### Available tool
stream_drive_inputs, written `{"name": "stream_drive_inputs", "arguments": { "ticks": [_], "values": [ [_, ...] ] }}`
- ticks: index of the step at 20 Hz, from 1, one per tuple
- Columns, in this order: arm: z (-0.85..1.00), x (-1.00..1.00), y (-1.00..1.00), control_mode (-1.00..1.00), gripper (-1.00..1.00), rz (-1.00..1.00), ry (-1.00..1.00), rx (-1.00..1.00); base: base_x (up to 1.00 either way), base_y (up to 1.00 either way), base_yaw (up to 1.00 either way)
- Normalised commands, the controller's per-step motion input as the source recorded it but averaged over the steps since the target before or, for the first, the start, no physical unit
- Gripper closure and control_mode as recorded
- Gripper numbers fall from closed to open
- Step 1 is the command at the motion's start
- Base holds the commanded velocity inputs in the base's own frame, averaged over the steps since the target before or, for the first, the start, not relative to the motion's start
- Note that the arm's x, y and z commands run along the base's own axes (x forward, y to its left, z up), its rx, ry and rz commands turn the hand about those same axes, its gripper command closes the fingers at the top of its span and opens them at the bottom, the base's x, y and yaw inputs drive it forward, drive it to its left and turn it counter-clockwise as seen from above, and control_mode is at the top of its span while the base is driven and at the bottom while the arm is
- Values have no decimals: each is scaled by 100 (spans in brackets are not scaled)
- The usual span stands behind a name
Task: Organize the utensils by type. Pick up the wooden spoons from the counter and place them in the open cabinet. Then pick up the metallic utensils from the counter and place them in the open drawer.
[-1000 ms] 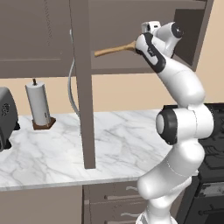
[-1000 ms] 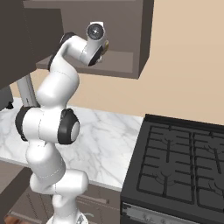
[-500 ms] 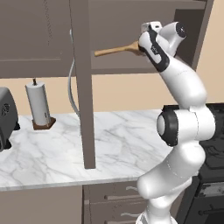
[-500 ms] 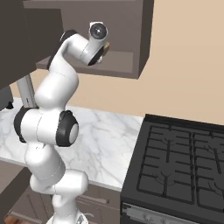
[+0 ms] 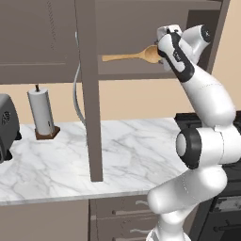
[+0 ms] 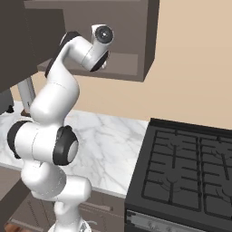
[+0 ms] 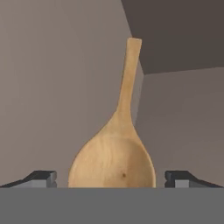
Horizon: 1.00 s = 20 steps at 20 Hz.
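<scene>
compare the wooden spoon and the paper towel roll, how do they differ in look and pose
The wooden spoon is tan wood and lies level up in the open cabinet; the paper towel roll is white and stands upright on the marble counter. The spoon widens into a round bowl; the roll is a plain cylinder on a brown base.

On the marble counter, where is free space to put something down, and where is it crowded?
The counter is bare between the cabinet door and the stove. Left of the door, the paper towel holder and toaster oven crowd it.
</scene>
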Motion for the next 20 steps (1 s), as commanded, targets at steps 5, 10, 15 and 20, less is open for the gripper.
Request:
{"name": "stream_drive_inputs", "arguments": {
  "ticks": [5,10,15,20],
  "values": [
    [0,-44,-1,-100,-100,1,-5,0,0,0,0],
    [0,-79,0,-100,-100,0,-13,0,0,0,0],
    [0,-94,0,-100,-100,-7,-7,0,0,0,0],
    [4,-78,-2,-100,-100,-20,14,10,0,0,0]
  ]
}}
